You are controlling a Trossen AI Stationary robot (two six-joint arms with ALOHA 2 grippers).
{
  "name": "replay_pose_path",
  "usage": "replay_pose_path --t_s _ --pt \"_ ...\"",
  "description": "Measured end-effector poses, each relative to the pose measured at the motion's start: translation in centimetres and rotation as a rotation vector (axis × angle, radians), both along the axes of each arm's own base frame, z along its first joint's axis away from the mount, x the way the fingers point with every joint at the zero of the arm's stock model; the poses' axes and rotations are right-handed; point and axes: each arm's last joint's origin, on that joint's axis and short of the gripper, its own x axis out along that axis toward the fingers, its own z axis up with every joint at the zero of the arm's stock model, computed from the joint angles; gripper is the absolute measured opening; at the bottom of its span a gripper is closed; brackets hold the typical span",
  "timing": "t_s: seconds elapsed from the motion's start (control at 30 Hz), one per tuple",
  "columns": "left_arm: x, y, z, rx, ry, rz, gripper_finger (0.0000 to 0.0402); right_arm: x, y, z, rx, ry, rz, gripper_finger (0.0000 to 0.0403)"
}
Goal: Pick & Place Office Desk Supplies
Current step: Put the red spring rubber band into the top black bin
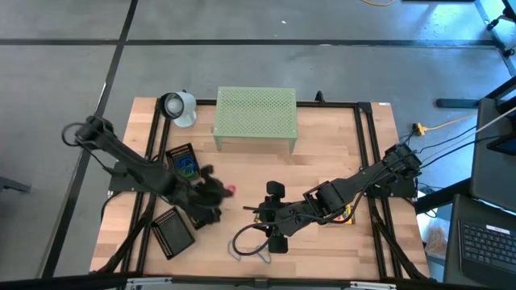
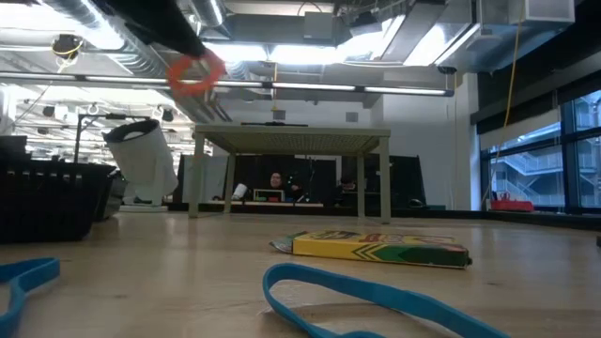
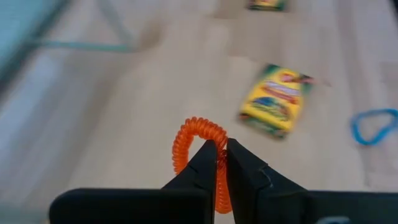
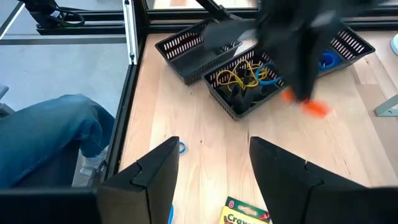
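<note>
While the left claw (image 3: pixel 221 163) pinches the orange coiled plastic loop (image 3: pixel 198 144) above the wooden tabletop (image 1: pixel 322 173), the black mesh tray (image 4: pixel 245 84) lies close beside it, nearer this arm than the right claw (image 4: pixel 213 163), which waits spread.

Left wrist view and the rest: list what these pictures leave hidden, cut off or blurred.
- Orange coiled band: in the left wrist view its lower part is hidden between the shut left claw.
- Left claw in the right wrist view: motion blur smears it over the mesh tray.
- Blue rubber band: cut off by the low view's bottom edge.
- Crayon box: cut off by the right wrist view's bottom edge, near the open right claw.
</note>
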Motion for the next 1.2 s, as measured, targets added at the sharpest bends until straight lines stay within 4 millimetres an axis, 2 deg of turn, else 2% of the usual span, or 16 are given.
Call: replay_pose_path --t_s 0.17,0.33,0.5,0.63,0.97,1.2 --pt "-3.5 2.4 1.7 0.01 0.011 0.201 0.0015 0.0 0.0 0.0 0.0 0.0 0.0 0.0199" --pt "-6.8 4.5 1.7 -0.04 0.114 0.428 0.0015 0.0 0.0 0.0 0.0 0.0 0.0 0.0199" --pt "-9.2 5.8 1.4 -0.014 0.231 0.639 0.0015 0.0 0.0 0.0 0.0 0.0 0.0 0.0199" --pt "-10.1 6.3 1.1 0.006 0.282 0.75 0.0015 0.0 0.0 0.0 0.0 0.0 0.0 0.0199" --pt "-11.6 7.1 -3.1 0.052 0.33 0.878 0.0015 0.0 0.0 0.0 0.0 -0.001 -0.001 0.0199" --pt "-11.8 7.2 -4.3 0.021 0.286 0.933 0.0023 0.0 0.0 0.0 -0.001 -0.001 -0.002 0.0199"
